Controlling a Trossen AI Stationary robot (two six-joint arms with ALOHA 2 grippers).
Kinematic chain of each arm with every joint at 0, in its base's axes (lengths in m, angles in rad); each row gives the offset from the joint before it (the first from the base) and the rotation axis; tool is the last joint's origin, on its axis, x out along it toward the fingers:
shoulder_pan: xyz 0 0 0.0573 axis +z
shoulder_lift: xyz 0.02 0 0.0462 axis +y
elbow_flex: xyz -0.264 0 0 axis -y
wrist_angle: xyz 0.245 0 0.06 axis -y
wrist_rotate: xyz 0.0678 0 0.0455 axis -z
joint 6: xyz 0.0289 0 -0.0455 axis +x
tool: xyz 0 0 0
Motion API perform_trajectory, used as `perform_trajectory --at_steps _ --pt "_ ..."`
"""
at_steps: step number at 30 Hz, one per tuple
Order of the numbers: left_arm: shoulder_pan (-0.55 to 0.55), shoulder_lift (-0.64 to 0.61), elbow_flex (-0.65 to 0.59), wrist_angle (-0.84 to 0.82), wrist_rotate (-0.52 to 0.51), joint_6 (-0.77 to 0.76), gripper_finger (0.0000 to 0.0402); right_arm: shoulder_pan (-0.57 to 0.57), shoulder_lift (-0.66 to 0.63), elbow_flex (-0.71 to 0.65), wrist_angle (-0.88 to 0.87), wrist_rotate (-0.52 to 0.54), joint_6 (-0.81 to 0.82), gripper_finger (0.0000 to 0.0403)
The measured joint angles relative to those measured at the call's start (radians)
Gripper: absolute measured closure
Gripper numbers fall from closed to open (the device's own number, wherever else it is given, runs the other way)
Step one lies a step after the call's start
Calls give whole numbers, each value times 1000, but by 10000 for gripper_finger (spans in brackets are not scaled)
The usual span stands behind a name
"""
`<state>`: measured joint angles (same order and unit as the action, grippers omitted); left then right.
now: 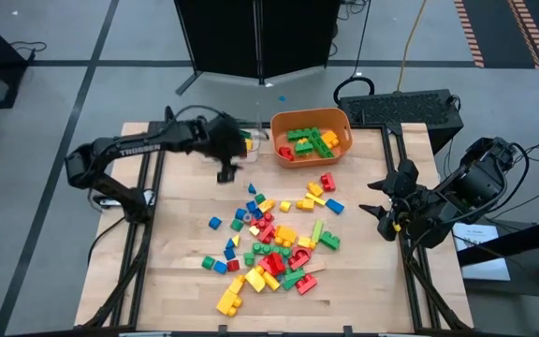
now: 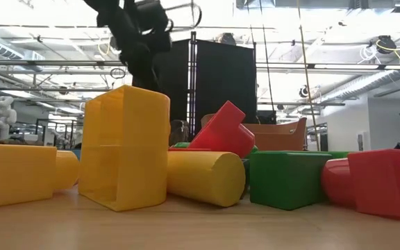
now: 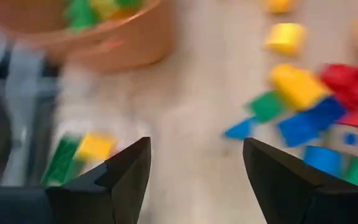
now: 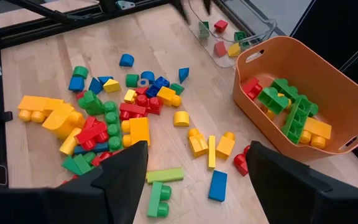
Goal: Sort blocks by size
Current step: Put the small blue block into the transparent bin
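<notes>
The wooden table carries everything. The largest thing on it is the orange tub at the far edge, holding long green studded bricks with yellow and red ones heaped among them. Just beside it, toward the left arm, stands the clear plastic tray, with a few small red, green and yellow pieces inside.

Most of the blocks lie loose in a wide scatter across the middle of the table, nearer the front than the tub. They are glossy plastic in red, yellow, green and blue. The biggest are yellow studded bricks at the front of the heap; the low view shows one standing on end with a yellow cylinder and a green brick beside it, and a red piece tilted on top. Mid-sized red and green bricks crowd the centre. The smallest are blue cubes, wedges and round pegs, strewn apart toward the left arm's side.

The left gripper hangs above the table near the tray, its fingers spread apart with nothing between them. The right gripper waits at the table's right edge, well apart from the heap, its fingers wide apart and empty.
</notes>
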<state>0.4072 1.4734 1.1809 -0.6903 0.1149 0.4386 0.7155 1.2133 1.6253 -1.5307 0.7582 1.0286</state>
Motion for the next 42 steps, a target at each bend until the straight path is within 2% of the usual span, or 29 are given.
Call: perform_trajectory --at_steps 5,9,22,36,39,42 --pt "-136 17 -26 18 6 140 148 0 0 0 0 0 -1 138" --pt "-173 69 -27 35 -1 147 148 0 0 0 0 0 -1 138" --pt "-162 294 -27 99 -13 206 149 0 0 0 0 -5 0 138" --pt "-104 418 -27 136 -15 198 150 0 0 0 -1 -5 1 138" --pt "-104 418 -27 140 -19 198 167 0 0 0 -2 -5 0 138" --pt "-104 420 -27 146 -19 198 207 0 0 0 -8 -5 0 138"
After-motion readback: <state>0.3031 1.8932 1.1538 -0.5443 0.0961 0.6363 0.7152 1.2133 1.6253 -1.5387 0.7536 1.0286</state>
